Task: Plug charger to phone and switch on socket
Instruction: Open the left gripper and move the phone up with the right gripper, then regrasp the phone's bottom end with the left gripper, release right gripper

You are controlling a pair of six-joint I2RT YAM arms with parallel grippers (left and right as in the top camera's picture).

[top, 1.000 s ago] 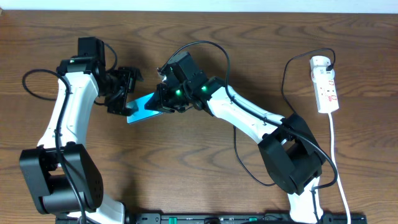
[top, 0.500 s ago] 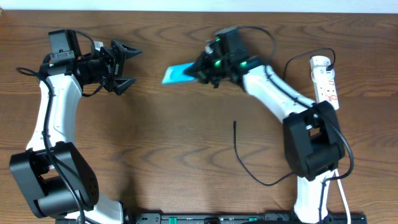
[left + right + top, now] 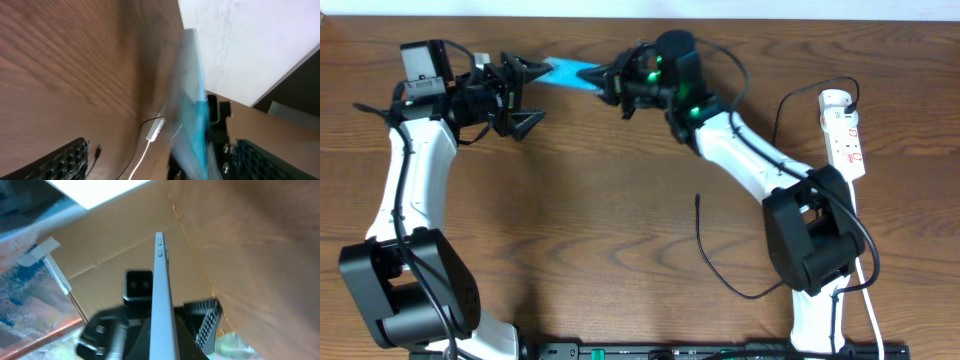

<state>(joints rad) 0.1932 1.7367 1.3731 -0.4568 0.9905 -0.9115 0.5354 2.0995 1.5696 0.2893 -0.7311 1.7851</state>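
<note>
Overhead: phone (image 3: 570, 72) now farther left

The phone (image 3: 570, 72) shows bright cyan-blue. The tabletop (image 3: 590, 240) is dark brown with wood grain. The socket (image 3: 844, 138) is white with red marks; the charger (image 3: 697, 220) is black. The left arm (image 3: 406, 190) and right arm (image 3: 740, 160) are white with black joints.

The cyan phone (image 3: 570, 72) hangs tilted at the far edge, the black charger (image 3: 698, 215) lies loose mid-worktop (image 3: 600, 230), tip free, and the white socket (image 3: 844, 135) lies far right.
</note>
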